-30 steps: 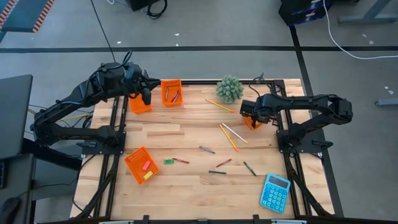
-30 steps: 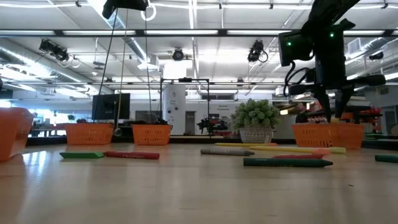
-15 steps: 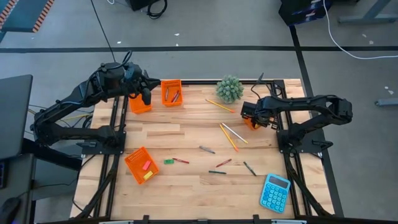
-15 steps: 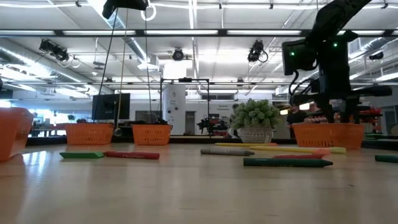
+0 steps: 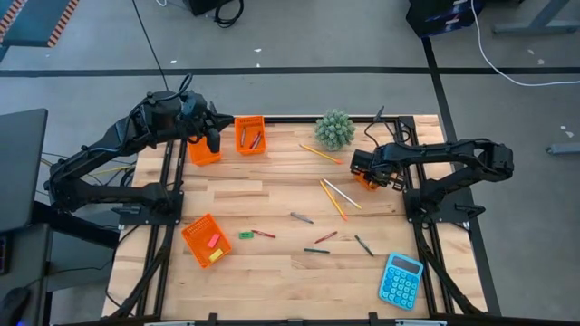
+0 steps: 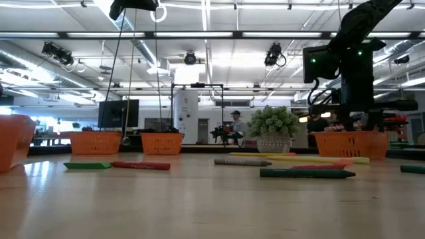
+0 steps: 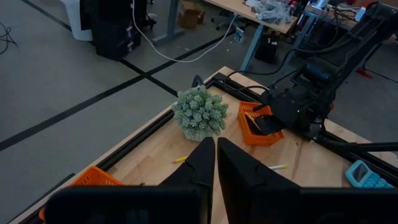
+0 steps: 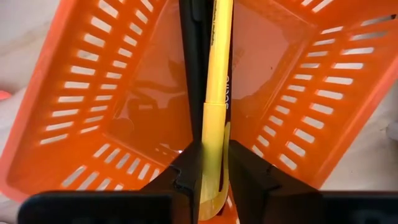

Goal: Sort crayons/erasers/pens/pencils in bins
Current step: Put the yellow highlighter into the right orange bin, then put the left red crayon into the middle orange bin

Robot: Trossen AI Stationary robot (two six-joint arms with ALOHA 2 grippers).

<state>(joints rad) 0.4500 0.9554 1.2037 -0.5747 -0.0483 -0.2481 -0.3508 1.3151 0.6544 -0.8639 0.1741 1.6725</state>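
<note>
Over the wooden table [image 5: 272, 195] my right arm has dropped lower into the orange mesh bin [image 8: 118, 93] at the right edge — my right gripper [image 8: 211, 165] stays clamped on the long yellow pen [image 8: 216, 74], tip inside the bin, so release comes next; my left gripper [image 7: 216, 163], pressed closed and empty, waits by the far-left bins.

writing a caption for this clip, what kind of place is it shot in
Most likely a robotics lab or workshop in a big open industrial hall. The low view shows strip lights across a high ceiling. The wooden table sits in a black metal frame, and loose cables run over the grey floor.
</note>
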